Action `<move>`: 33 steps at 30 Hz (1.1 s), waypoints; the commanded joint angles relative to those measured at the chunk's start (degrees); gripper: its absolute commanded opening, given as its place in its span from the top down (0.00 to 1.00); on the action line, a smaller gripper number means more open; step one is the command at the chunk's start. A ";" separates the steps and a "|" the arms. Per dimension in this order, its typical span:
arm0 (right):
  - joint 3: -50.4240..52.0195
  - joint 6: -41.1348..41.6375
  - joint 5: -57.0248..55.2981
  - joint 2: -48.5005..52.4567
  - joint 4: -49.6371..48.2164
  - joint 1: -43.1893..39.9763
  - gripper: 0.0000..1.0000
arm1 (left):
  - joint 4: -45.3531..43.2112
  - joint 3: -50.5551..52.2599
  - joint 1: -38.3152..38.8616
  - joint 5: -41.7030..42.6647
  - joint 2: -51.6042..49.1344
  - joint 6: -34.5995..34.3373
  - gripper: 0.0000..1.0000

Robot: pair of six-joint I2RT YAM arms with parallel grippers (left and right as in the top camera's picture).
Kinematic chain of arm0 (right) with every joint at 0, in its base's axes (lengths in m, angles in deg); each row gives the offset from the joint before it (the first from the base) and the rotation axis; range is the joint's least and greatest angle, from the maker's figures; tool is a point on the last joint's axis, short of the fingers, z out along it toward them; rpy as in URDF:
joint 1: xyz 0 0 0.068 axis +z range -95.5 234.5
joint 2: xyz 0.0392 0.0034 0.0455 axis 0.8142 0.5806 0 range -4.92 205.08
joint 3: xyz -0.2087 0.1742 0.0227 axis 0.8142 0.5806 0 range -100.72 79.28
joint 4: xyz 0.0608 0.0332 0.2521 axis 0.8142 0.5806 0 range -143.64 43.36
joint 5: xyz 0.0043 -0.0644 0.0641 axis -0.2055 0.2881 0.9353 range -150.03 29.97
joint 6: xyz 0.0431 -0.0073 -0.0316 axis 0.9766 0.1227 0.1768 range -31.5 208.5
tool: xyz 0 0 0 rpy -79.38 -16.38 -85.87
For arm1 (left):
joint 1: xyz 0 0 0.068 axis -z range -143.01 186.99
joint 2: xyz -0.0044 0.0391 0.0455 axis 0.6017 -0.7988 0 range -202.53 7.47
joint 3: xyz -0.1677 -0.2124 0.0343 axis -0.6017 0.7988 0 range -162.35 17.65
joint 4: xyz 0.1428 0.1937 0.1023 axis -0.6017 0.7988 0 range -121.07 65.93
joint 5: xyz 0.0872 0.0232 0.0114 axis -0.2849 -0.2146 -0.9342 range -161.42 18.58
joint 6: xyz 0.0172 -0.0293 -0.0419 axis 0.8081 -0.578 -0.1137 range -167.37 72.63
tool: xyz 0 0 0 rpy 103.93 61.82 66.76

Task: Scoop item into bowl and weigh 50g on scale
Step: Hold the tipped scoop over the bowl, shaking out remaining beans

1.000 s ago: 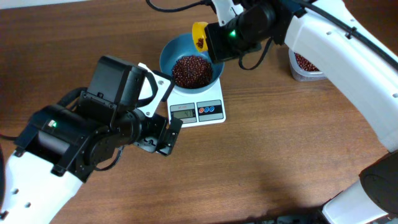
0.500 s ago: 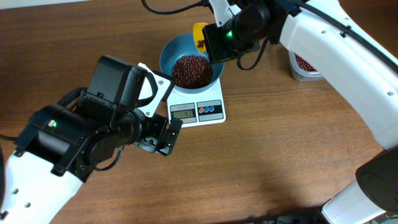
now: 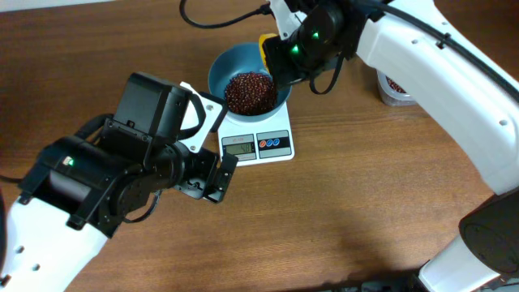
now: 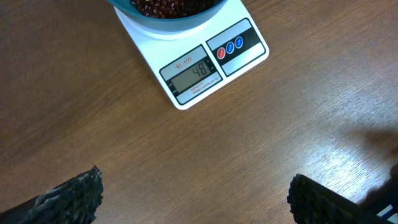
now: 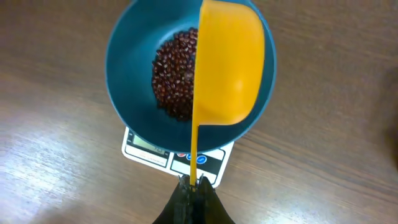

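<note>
1. My right pincer (image 5: 196, 186) is clenched on the far end of the thin handle of a yellow scoop (image 5: 230, 62).
2. The scoop hangs over the bowl (image 5: 127, 112) and covers its 3 o'clock half in my right wrist view. It is rolled onto its side, so I see only its smooth back and cannot tell whether anything is inside.
3. The beans (image 5: 171, 78) lie heaped in the bottom of the bowl, dark red-brown, with blue wall showing around them.
4. The bowl stands on the scale (image 4: 161, 50) and overhangs its platform. The display (image 4: 194, 71), at 6 o'clock from the bowl seen from overhead, shows 48. The red and blue buttons (image 4: 231, 47) sit just beside it.
5. My left pincer (image 4: 194, 193) is released, fingers (image 4: 68, 199) spread wide over bare worktop (image 4: 249, 143), grasping nothing. From overhead it sits at about 8 o'clock from the scale, near it but apart.
6. A clear tub (image 3: 399, 88) with more beans stands at 3 o'clock from the bowl, well apart and partly hidden by my right arm.
</note>
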 commanded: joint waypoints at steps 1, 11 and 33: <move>-1.57 0.15 0.55 0.28 -0.15 0.50 0.96 | 0.02 -0.94 -0.09 0.85 -0.02 1.27 0.01; -1.55 -4.28 -2.75 0.31 -0.22 0.44 0.96 | 0.02 -0.94 -0.09 0.85 -0.02 1.27 0.01; -2.56 -9.20 -8.46 0.83 -0.66 4.96 0.96 | 0.02 -0.94 -0.09 0.85 -0.02 1.27 0.01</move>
